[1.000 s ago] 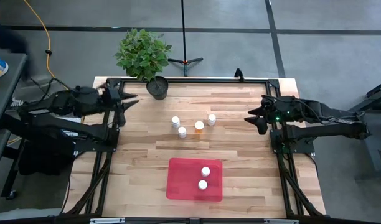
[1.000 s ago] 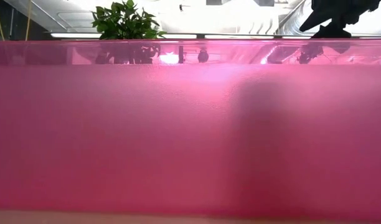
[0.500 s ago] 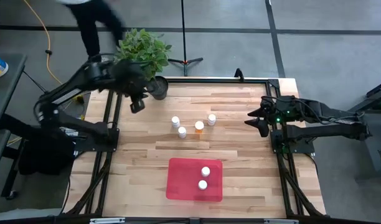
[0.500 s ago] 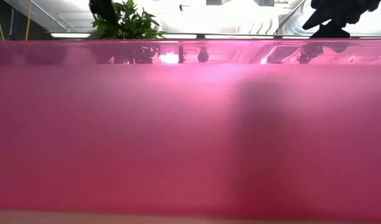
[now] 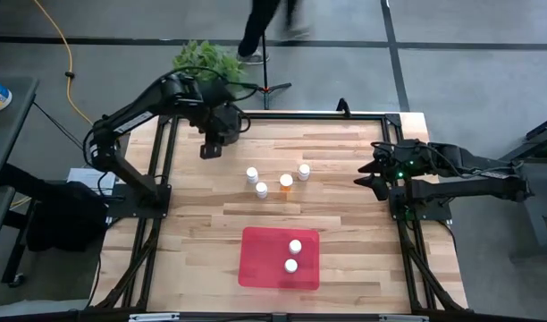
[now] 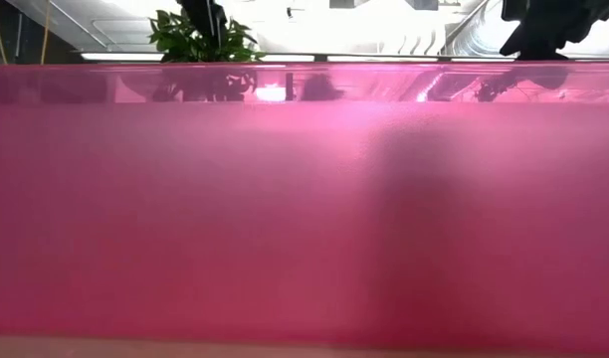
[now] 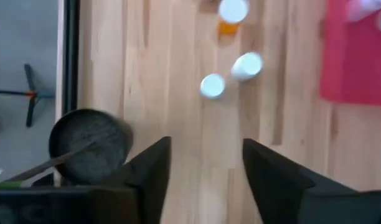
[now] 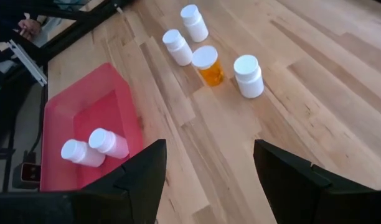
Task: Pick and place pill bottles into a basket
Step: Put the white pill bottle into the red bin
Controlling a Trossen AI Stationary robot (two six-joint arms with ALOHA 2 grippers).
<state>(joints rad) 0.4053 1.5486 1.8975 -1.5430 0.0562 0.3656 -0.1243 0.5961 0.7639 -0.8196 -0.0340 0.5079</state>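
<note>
Four pill bottles stand on the wood at the table's middle: white ones (image 5: 252,173), (image 5: 261,189), (image 5: 304,170) and an amber one (image 5: 286,181). Two more white bottles (image 5: 295,245), (image 5: 290,265) rest on the floor of the red basket (image 5: 260,268) near the front edge. My left gripper (image 5: 210,148) hangs open over the far left of the table, pointing steeply down, left of the bottles and touching nothing; its wrist view shows the nearest bottle (image 7: 212,86) ahead of the fingers. My right gripper (image 5: 370,176) waits open at the right edge.
A potted plant (image 5: 206,61) stands at the far left corner, its dark pot (image 7: 88,143) right beside my left gripper. In the low view the basket's red wall (image 6: 304,219) fills the picture. A person walks past beyond the far edge.
My left arm has swung from the table's left edge out over the far left of the table, toward the bottles, sinking a little, and its gripper has tipped from nearly level to steeply down. The bottles and the basket have stayed put.
</note>
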